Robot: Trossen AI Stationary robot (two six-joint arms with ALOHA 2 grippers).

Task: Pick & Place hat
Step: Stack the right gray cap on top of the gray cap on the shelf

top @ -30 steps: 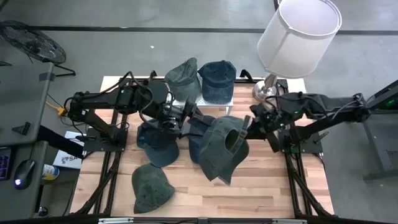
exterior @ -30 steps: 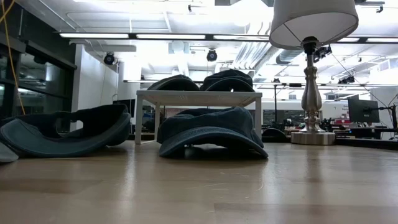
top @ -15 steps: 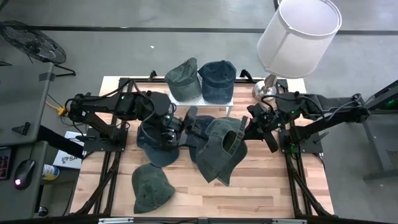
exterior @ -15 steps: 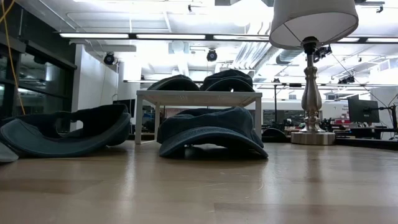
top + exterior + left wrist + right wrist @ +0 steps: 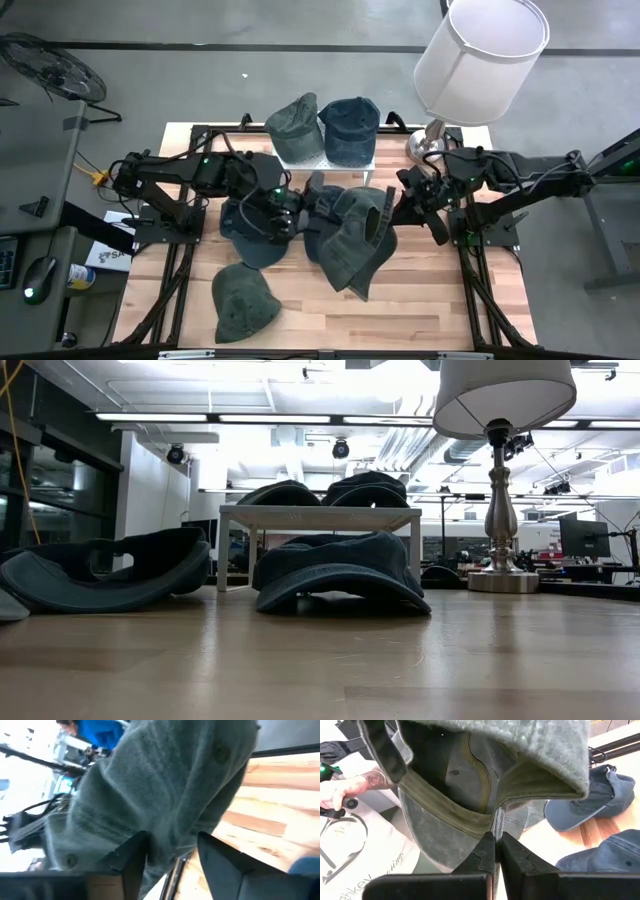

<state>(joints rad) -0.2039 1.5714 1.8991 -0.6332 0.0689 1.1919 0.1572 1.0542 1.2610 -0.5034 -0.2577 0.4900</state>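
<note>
Since a second ago the left claw (image 5: 288, 212) has swung in beside the grey-green hat (image 5: 358, 240), fingers spread around its fabric above the bench (image 5: 440, 300), while the right claw (image 5: 400, 205), pressed together, pinches its inner sweatband edge, suggesting a handover.

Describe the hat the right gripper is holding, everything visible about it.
The grey-green cap is a faded cotton-looking baseball cap with stitched panels, eyelets and a back strap. It hangs tilted above the wooden table, opening turned toward the right arm, over darker blue caps. The right gripper is shut on its inner sweatband edge. The left gripper has its fingers on either side of the fabric on the opposite side.
</note>
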